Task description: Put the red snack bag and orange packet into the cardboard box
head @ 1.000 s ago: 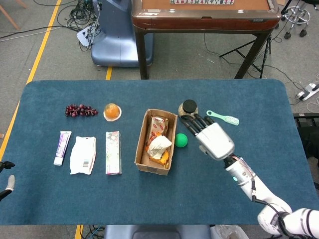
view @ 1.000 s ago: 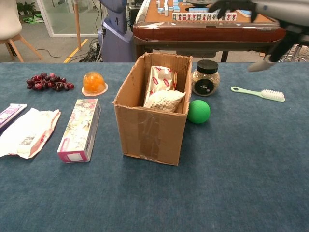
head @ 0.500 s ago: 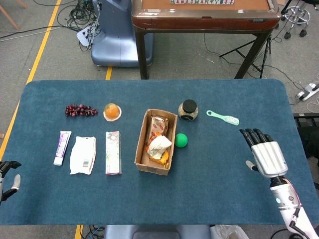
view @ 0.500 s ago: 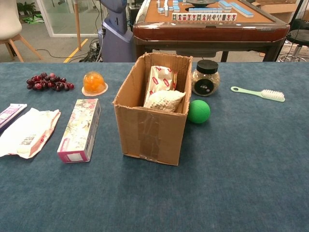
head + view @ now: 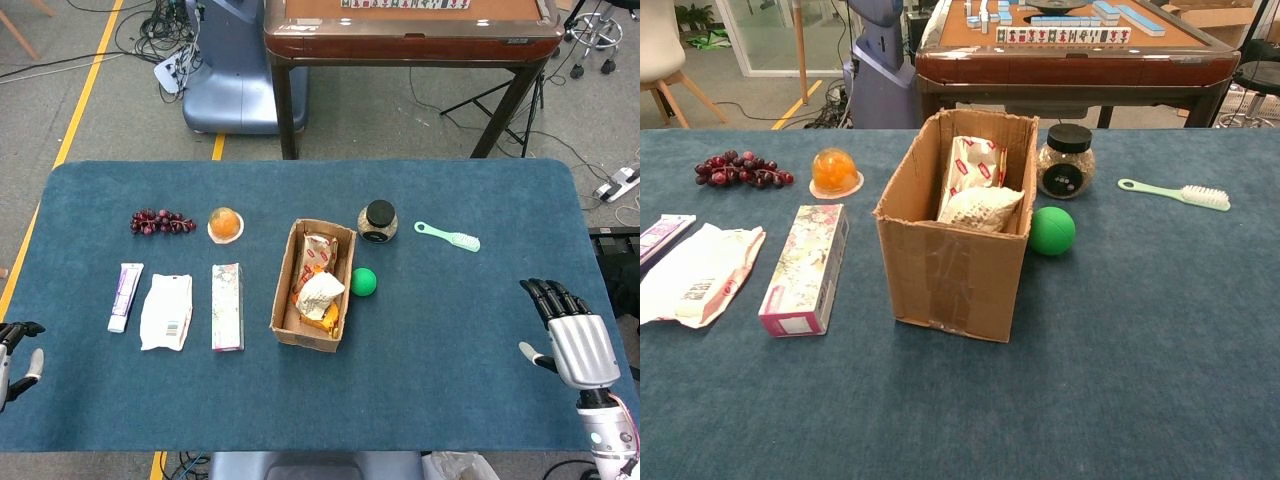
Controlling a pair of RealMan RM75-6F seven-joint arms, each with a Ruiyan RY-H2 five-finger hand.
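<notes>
Both snack items look like they're already inside the cardboard box: the red snack bag stands upright against the far wall, and the orange packet shows low down toward the near end, only visible from the head view, with a pale crinkly netted-looking bag lying on top of it. My guess is all of these are light, soft film packs that crumple and slide easily, so if anything needed re-seating I'd pinch a sealed edge or corner and not squeeze the middle. The box itself seems stiff enough but light, likely to scoot if bumped. The red bag has printing on it, but it's too small to read; same for the label on the dark-lidded jar just right of the box's far end, behind the green ball. The right hand hangs well right of the box near the surface edge, fingers spread, holding nothing. The left hand is far left of the box, barely in frame, but I can see its fingers and thumb stand apart, holding nothing.
</notes>
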